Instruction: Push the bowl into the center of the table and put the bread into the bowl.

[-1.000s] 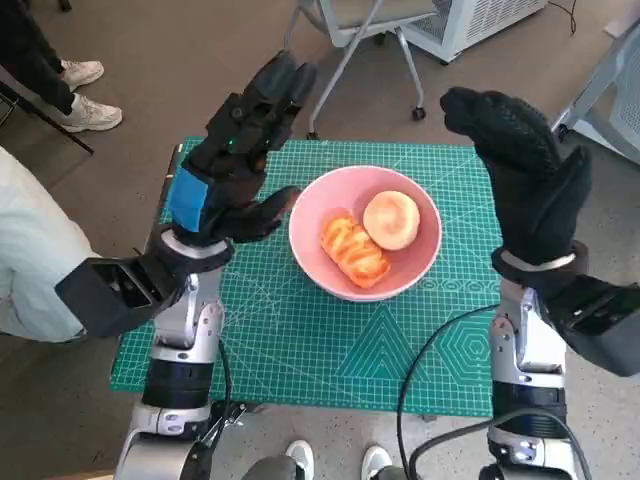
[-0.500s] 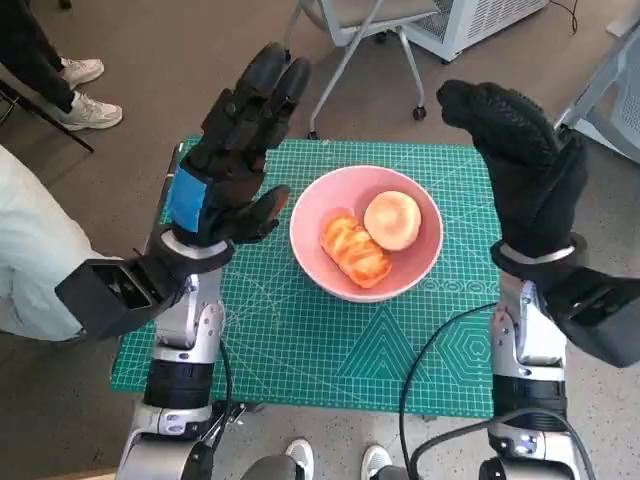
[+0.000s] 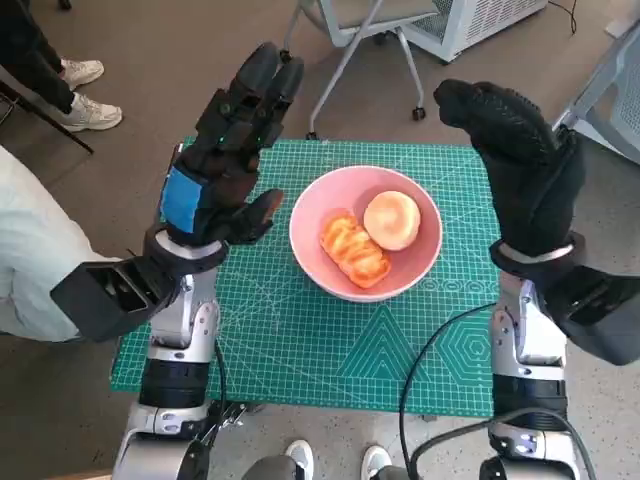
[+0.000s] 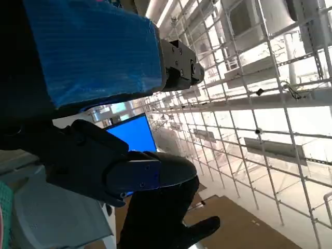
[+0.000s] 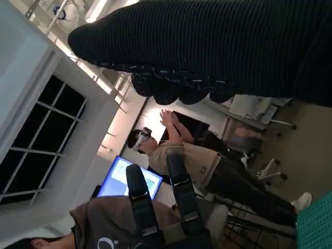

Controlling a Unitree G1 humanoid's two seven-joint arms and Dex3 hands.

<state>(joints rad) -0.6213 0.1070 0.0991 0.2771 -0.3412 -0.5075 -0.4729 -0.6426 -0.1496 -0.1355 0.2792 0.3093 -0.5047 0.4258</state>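
Left robot hand (image 3: 228, 160) is holding still; both bread pieces (image 3: 368, 235) lie in the pink bowl (image 3: 420, 262) mid-table — right robot hand (image 3: 520, 165) at 3 o'clock, both empty, spread; only withdrawal remains.

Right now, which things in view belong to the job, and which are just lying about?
Job:
pink bowl, mid-table
two breads, already in it: striped bread, round bun
left hand and right hand, raised, holding nothing

Lying about:
green cutting mat
office chair

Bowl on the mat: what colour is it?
Pink; the bowl shows best in the head view.
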